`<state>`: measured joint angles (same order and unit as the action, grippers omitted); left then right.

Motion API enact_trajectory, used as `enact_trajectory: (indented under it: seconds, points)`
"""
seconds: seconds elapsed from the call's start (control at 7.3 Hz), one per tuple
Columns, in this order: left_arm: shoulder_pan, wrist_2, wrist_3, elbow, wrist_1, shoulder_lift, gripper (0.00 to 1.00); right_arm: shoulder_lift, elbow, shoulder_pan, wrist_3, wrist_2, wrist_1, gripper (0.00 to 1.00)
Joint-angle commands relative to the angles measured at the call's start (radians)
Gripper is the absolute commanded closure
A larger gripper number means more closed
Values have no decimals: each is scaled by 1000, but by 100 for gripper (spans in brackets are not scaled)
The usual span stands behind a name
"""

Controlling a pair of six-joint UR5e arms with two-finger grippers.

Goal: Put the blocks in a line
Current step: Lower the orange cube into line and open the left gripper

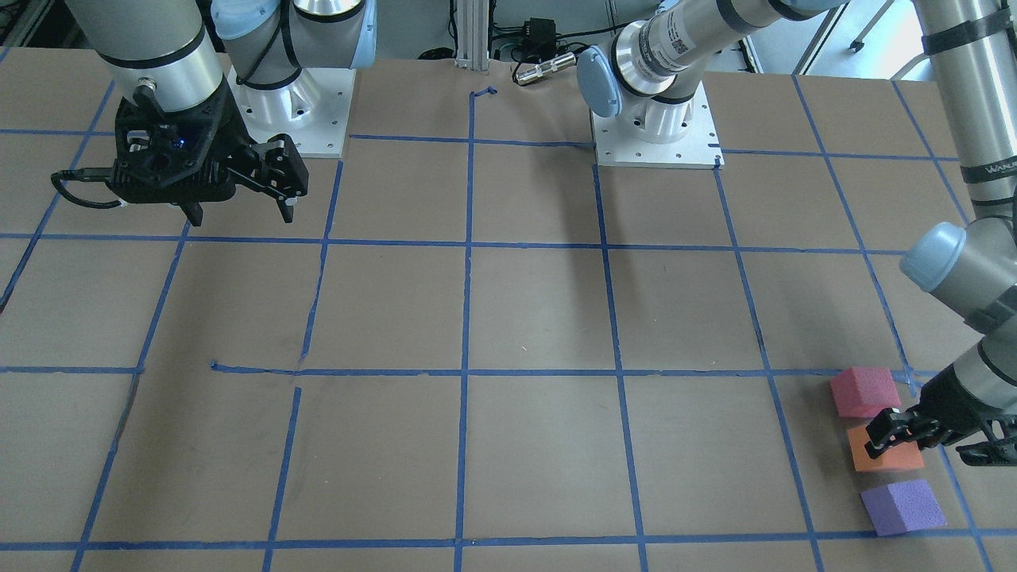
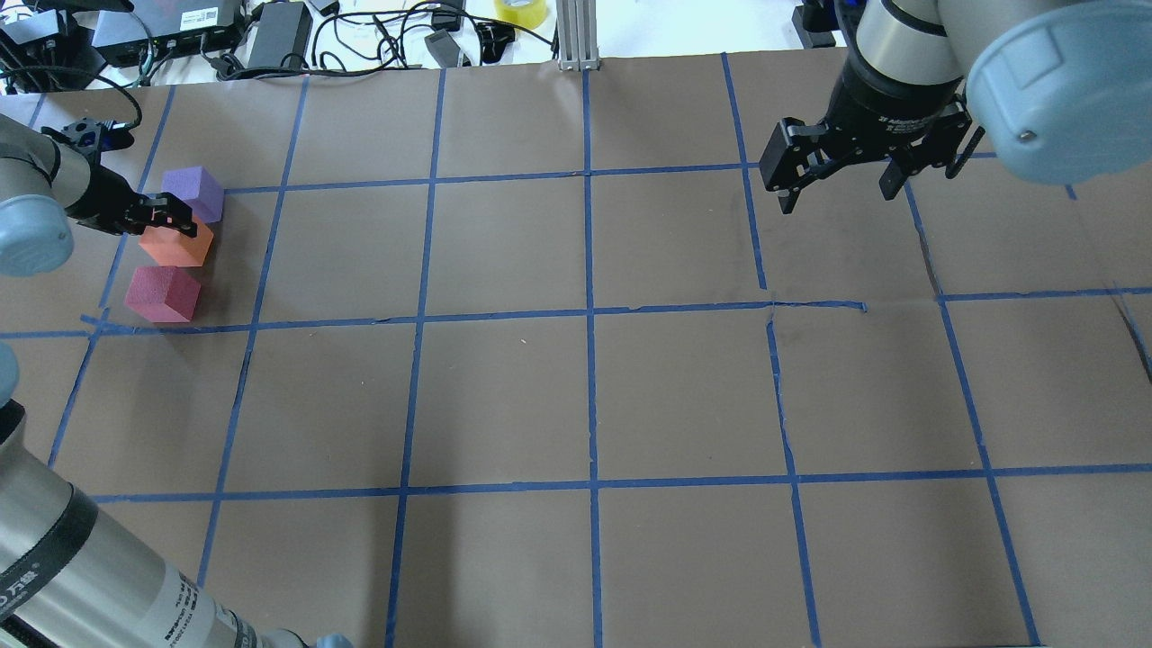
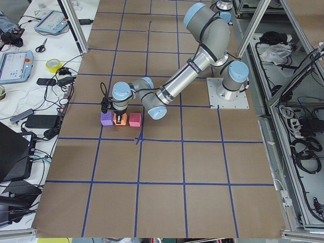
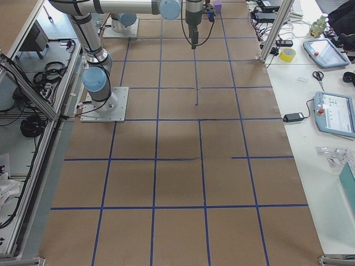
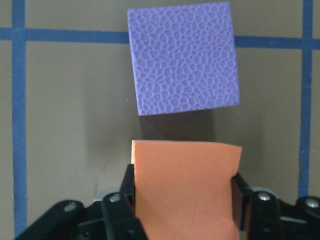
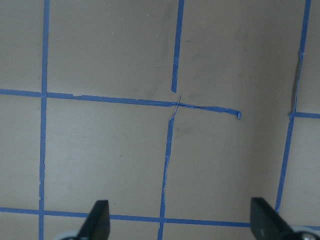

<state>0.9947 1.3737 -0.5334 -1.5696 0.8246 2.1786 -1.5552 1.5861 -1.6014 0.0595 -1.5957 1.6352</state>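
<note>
Three foam blocks lie in a short row at the table's left end. The orange block is in the middle, with the pinkish-red block on one side and the purple block on the other. My left gripper is shut on the orange block, its fingers pressing both sides. The purple block lies just ahead of it, a small gap between. I cannot tell whether the orange block touches the table. My right gripper is open and empty, high over the right part of the table.
The table is brown paper with a blue tape grid. Cables, power bricks and a tape roll lie past the far edge. The arm bases stand at the robot's side. The left arm's forearm crosses the near left corner.
</note>
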Motion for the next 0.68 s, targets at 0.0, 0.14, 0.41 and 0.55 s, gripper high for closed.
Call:
enact_trajectory:
  seconds: [0.0, 0.14, 0.41, 0.55]
  points:
    - [-1, 4, -2, -3, -2, 1, 20, 1, 0, 0, -1, 0, 0, 0]
    - [-1, -2, 0, -4, -2, 0, 0, 1, 0, 0, -1, 0, 0, 0]
    - [1, 1, 4, -10, 10, -34, 0, 1, 0, 0, -1, 0, 0, 0]
    - [2, 2, 3, -1, 84, -75, 0, 1, 0, 0, -1, 0, 0, 0]
